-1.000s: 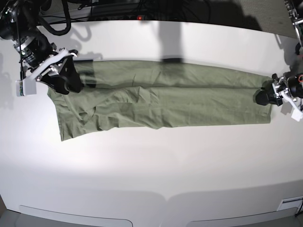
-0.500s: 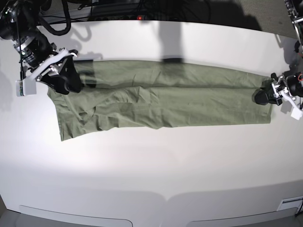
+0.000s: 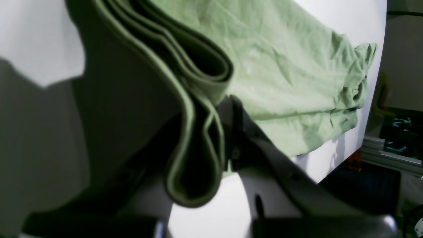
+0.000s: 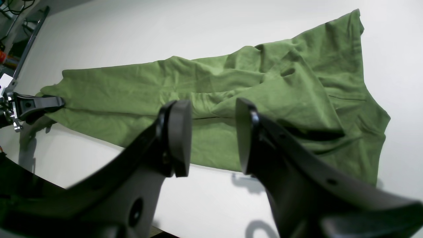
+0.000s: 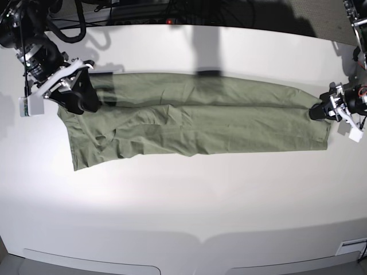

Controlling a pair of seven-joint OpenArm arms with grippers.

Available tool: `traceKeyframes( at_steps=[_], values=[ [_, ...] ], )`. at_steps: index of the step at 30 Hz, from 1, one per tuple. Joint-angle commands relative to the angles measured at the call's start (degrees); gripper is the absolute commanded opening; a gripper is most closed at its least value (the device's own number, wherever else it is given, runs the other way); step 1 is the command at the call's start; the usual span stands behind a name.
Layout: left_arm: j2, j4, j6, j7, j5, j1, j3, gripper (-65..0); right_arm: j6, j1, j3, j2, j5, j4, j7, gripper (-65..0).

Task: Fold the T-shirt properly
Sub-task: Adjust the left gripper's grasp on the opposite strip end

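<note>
The sage-green T-shirt (image 5: pixel 200 120) lies folded into a long, wrinkled strip across the white table (image 5: pixel 183 200). My left gripper (image 5: pixel 319 112) is at the strip's right end in the base view. The left wrist view shows the left gripper (image 3: pixel 205 132) shut on several stacked layers of the T-shirt (image 3: pixel 281 66), with the hem looping down between the fingers. My right gripper (image 5: pixel 80 94) is over the strip's other end. In the right wrist view the right gripper (image 4: pixel 211 135) is open and empty, with the T-shirt (image 4: pixel 231 86) below it.
Dark cables and equipment (image 5: pixel 143 11) run along the table's far edge. The table's rounded front edge (image 5: pixel 200 240) is at the bottom. The left gripper also shows small in the right wrist view (image 4: pixel 36 104), on the shirt's far end.
My left gripper has moved slightly sideways with the shirt's end in it. The right gripper has hardly moved.
</note>
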Motion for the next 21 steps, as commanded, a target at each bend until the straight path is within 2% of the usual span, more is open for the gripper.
traceKeyframes(
  at_steps=[1, 3, 7, 9, 14, 19, 21],
  values=[
    [-1.5, 0.7, -0.4, -0.3, -1.7, -1.0, -0.2, -58.7, 0.3, 0.2, 0.1, 0.3, 1.6, 1.1, 1.3, -42.3],
    [-1.5, 0.7, -0.4, -0.6, -1.5, -1.0, -0.2, -56.2, 0.3, 0.2, 0.1, 0.3, 1.6, 1.1, 1.3, -42.3],
    [-1.4, 0.7, -0.4, -2.4, -1.5, -1.0, -0.2, -43.9, 0.3, 0.2, 0.1, 0.3, 1.6, 1.1, 1.3, -42.3],
    [-1.4, 0.7, -0.4, -3.6, -1.5, -1.0, -0.2, -40.9, 0.3, 0.2, 0.1, 0.3, 1.6, 1.1, 1.2, -42.3],
    [-1.4, 0.7, -0.4, -4.0, -1.4, -1.0, -0.2, -40.9, 0.3, 0.2, 0.1, 0.3, 1.6, 1.1, 1.1, -42.3],
    [-1.1, 0.7, -0.4, -13.4, 8.1, -1.0, -0.2, -40.9, 0.3, 0.1, 0.1, 0.3, 1.6, 1.1, 1.1, -42.3],
    [-1.1, 0.7, -0.4, -13.8, 8.9, -1.0, -0.2, -40.9, 0.3, 0.1, 0.1, 0.3, 1.6, 1.1, 1.1, -42.3]
  ],
)
